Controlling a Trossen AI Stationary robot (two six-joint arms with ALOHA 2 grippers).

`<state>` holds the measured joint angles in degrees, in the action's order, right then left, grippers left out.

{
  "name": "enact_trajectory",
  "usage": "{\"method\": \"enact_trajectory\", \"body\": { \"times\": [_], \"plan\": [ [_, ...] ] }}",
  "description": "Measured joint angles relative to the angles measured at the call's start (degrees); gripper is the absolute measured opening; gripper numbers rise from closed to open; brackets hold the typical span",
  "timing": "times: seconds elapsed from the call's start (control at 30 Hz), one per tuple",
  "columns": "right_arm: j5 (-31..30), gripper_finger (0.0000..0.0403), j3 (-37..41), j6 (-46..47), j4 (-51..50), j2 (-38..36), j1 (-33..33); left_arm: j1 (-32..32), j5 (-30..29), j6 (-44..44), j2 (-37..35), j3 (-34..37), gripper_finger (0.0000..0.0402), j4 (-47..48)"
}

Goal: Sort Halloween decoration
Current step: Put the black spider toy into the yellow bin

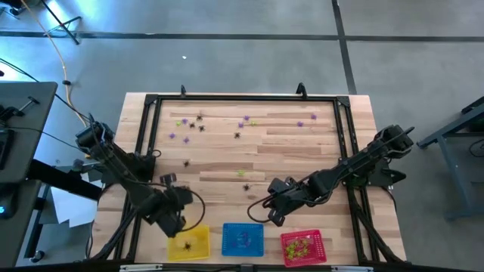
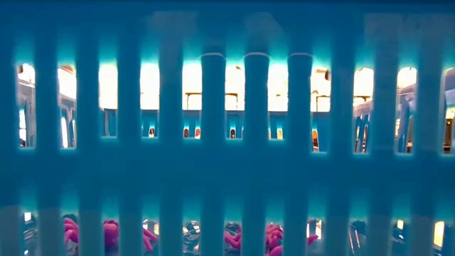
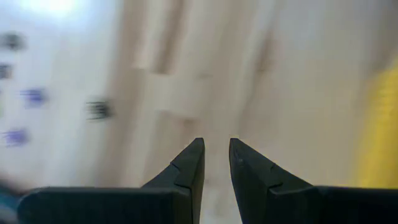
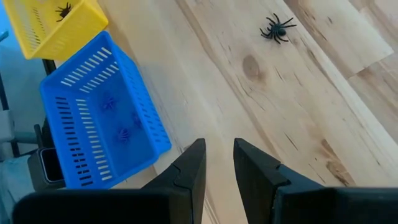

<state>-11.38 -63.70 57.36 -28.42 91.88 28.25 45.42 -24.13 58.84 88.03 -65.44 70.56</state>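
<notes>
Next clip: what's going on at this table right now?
Two arms are sorting tiny toy spiders by colour into three baskets at the table's near edge. The yellow basket holds a black one, the blue basket purple ones, the red basket yellow-green ones. The left tool, slightly open and empty, hangs beside the yellow basket. The right tool, also slightly open and empty, hangs between the blue and red baskets. More spiders lie scattered across the far half of the table.

No readable text, label, brand or number shows in any view.
</notes>
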Motion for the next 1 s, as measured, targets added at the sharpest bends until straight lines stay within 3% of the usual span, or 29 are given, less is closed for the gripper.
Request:
{"method": "enact_trajectory", "body": {
  "times": [0.2,0.4,0.6,0.8,1.0],
  "plan": [
    [-0.82,0.0079,0.0,-0.98,0.0,0.0,0.0,-5.29,-2.31,-1.73,0.0,6.36,0.006,2.87],
    [-1.16,0.0079,0.0,-3.24,-0.02,0.0,0.0,-13.05,-4.5,-6.82,-1.1,14.1,0.006,-4.65],
    [-1.64,0.0079,0.0,-3.89,-0.08,0.0,-0.09,-20.56,2.38,-15.68,-7.6,21.87,0.006,-19.54],
    [-2.03,0.0079,0.0,-3.9,-0.26,0.0,-0.09,-26.04,2.65,-15.63,-14.72,26.56,0.006,-19.96],
    [-2.05,0.0079,0.02,-4.26,-0.51,0.0,-0.09,-31.51,5.95,-14.72,-17.16,30.91,0.006,-21.53]
  ]
}}
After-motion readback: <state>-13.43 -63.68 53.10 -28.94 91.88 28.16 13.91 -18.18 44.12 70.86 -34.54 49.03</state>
